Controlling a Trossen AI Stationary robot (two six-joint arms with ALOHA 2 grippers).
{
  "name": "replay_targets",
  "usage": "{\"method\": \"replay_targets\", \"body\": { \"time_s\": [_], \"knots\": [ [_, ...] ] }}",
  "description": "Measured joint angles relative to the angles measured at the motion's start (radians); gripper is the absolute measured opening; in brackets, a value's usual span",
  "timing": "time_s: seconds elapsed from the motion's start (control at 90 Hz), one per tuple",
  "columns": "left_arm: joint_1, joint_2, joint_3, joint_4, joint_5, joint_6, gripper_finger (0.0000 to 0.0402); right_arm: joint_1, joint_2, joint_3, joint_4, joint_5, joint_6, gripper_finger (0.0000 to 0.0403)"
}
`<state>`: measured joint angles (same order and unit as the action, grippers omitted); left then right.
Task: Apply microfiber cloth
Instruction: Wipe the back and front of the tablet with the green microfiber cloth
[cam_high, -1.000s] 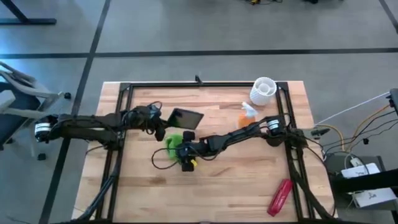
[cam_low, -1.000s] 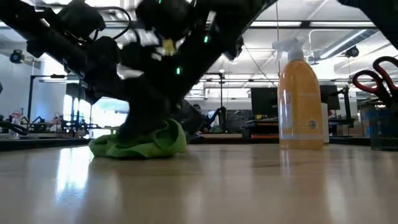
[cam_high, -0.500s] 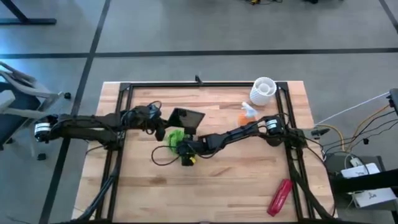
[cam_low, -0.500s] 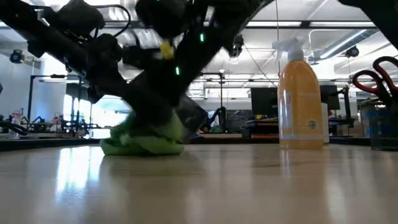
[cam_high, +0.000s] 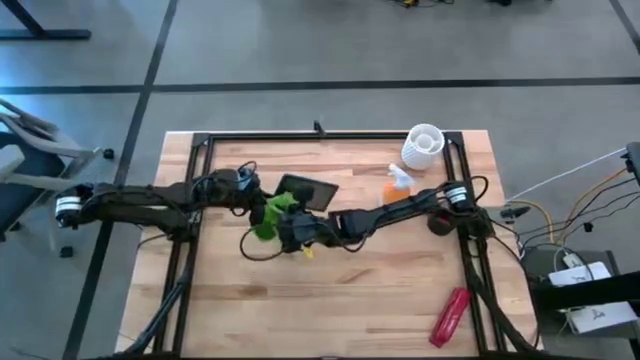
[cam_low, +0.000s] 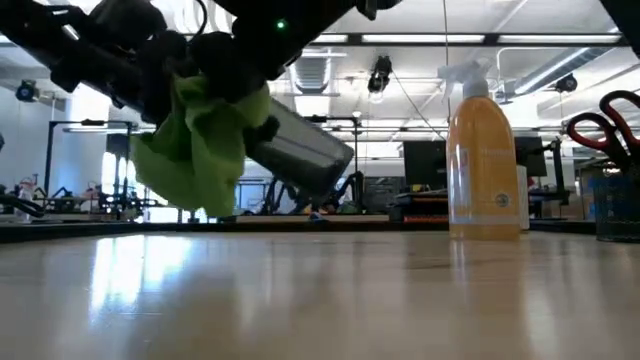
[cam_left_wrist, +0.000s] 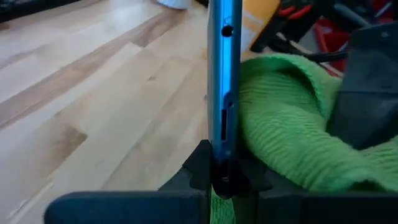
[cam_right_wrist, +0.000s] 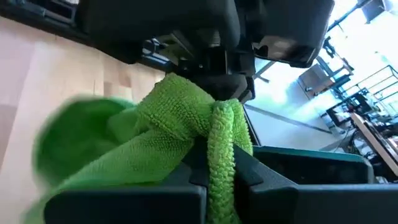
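Observation:
The lime-green microfiber cloth (cam_high: 266, 214) hangs bunched above the table at left of centre, with my right gripper (cam_high: 282, 228) shut on it. Just beyond it is the dark flat device (cam_high: 306, 190), tilted and off the table in the low view (cam_low: 300, 152). My left gripper (cam_high: 260, 198) is shut on the device. In the left wrist view the cloth (cam_left_wrist: 292, 137) lies up against one face of the device (cam_left_wrist: 224, 74), which shows edge-on. My left gripper pinches the device's edge (cam_left_wrist: 222, 163) between its two fingers, coming level from the table's left. The device stands on edge in the hold, tilted, clear of the table. My right gripper pinches a bunched fold of the cloth (cam_right_wrist: 221, 146) between its two fingers, coming from the table's right. The cloth hangs slack below the fingers (cam_low: 200, 150), clear of the tabletop.
An orange spray bottle (cam_high: 397, 183) stands right of centre, with a white ribbed cup (cam_high: 423, 145) behind it at the far edge. A red tool (cam_high: 450, 315) lies at the near right. A black cable (cam_high: 258, 252) on the arm loops in the air near the cloth.
My right gripper has gone up and toward the table's left, toward the device, with the cloth. The cloth, which lay bunched on the wood, is now lifted clear and hangs beside the device.

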<state>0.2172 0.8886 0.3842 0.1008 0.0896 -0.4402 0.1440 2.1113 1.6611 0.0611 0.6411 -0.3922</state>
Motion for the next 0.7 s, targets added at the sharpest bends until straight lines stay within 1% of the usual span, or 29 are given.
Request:
{"method": "replay_targets", "body": {
  "time_s": [0.122, 0.311, 0.456, 0.533, 0.622, 0.7],
  "knots": [
    [-0.024, 0.004, 0.000, 0.049, 0.006, -0.008, 0.0010, -0.015, 0.000, 0.000, 0.039, -0.066, 0.001, 0.0000],
    [-0.040, 0.004, -0.001, 0.091, 0.001, -0.014, 0.0009, -0.016, -0.001, 0.001, 0.005, -0.069, 0.037, 0.0000],
    [-0.040, 0.003, -0.001, 0.094, -0.014, -0.015, 0.0009, -0.009, -0.007, 0.002, -0.088, 0.024, 0.070, 0.0000],
    [-0.040, 0.001, -0.001, 0.100, -0.011, -0.015, 0.0009, 0.000, -0.017, 0.001, -0.151, 0.058, 0.086, 0.0000],
    [-0.041, -0.002, -0.001, 0.112, 0.006, -0.013, 0.0009, 0.017, -0.041, 0.000, -0.248, 0.098, 0.109, 0.0000],
    [-0.042, -0.005, -0.001, 0.114, 0.017, -0.012, 0.0009, 0.043, -0.071, -0.002, -0.358, 0.165, 0.136, 0.0000]
  ]
}}
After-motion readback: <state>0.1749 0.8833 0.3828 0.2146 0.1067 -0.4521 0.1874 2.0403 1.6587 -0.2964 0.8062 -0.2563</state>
